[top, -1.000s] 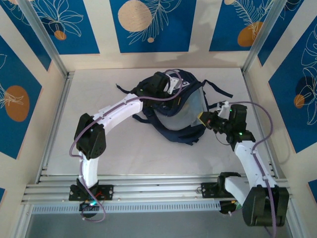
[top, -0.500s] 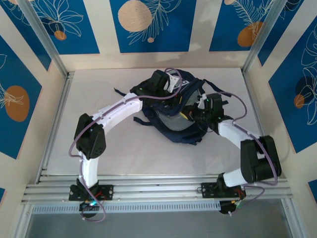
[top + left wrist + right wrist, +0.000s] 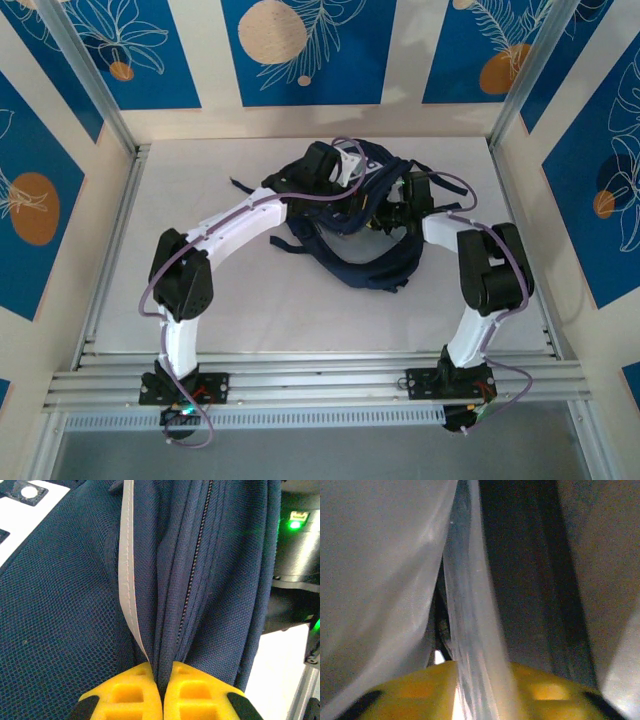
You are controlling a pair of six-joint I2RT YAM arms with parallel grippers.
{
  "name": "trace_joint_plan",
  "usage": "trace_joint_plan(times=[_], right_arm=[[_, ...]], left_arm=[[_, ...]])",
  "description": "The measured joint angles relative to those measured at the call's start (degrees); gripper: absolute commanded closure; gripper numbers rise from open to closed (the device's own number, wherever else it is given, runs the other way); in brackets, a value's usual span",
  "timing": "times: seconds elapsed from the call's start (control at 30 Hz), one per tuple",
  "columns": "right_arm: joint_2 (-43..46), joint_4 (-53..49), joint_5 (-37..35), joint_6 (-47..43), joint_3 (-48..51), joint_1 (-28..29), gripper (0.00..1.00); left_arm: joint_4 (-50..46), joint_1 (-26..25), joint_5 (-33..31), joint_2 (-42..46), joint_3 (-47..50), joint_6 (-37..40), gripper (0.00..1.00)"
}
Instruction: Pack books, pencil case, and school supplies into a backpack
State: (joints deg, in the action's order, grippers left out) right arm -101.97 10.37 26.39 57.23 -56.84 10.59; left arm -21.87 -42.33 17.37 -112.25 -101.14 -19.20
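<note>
The left gripper (image 3: pixel 161 682) is clenched on a fold of the backpack (image 3: pixel 345 250). It pinches navy fabric beside the zip and the pale grey stripe, which holds the mouth up. The right gripper (image 3: pixel 482 685) is sunk inside the backpack's opening, with a whitish clear piece (image 3: pixel 470 625) standing between its yellow fingers (image 3: pixel 420 690). Whether they grasp it or have let it go cannot be told (the jaws look parted, yet the piece touches them).

The likeliest trouble is that the right arm backs out with the clear piece clinging to a pad and drags it out of the backpack. If the left pinch slips, the fabric would probably sag onto the right wrist and snag it, perhaps tugging the whole backpack across the table (image 3: pixel 200 240).

Around the backpack the table is plain white, with a metal rail (image 3: pixel 300 380) on the arms' side. Beyond the backpack stand cream walls with blue panels (image 3: pixel 300 50) bearing leaf drawings and orange discs.
</note>
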Motion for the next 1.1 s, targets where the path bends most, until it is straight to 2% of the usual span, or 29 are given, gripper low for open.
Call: trace_joint_plan(times=[0.1,0.27,0.47,0.6,0.7,0.8,0.97,1.1], right_arm=[[5.0,-4.8,-1.9,-1.9,2.2,-1.3,0.49],[18.5,-15.4,-5.4,-6.8,7.0,-3.9,0.40],[32.9,-29.7,-8.1,-13.3,9.4,-9.8,0.29],[43.9,-35.5,-9.8,-15.6,11.0,-12.6,0.17],[51.3,-34.5,-9.6,-14.7,12.9,-12.7,0.16],[54.1,-30.6,-8.9,-12.0,14.6,-12.5,0.16],[49.0,-21.0,-8.6,-6.1,16.7,-10.2,0.17],[43.0,-13.3,-9.9,-2.9,16.9,-5.5,0.20]], left_arm=[[0.0,0.0,0.1,0.0,0.4,0.0,1.00],[0.3,0.0,0.1,0.0,0.6,0.0,1.00],[0.5,0.0,0.2,0.0,0.8,-0.2,1.00],[1.5,0.0,0.4,0.0,1.6,-0.7,1.00],[1.7,0.0,0.7,0.0,1.8,-1.3,1.00],[1.9,0.0,0.8,0.0,1.9,-1.5,1.00],[2.8,0.0,1.7,0.0,3.1,-2.0,1.00],[3.2,-0.1,2.4,0.0,4.0,-2.6,1.00]])
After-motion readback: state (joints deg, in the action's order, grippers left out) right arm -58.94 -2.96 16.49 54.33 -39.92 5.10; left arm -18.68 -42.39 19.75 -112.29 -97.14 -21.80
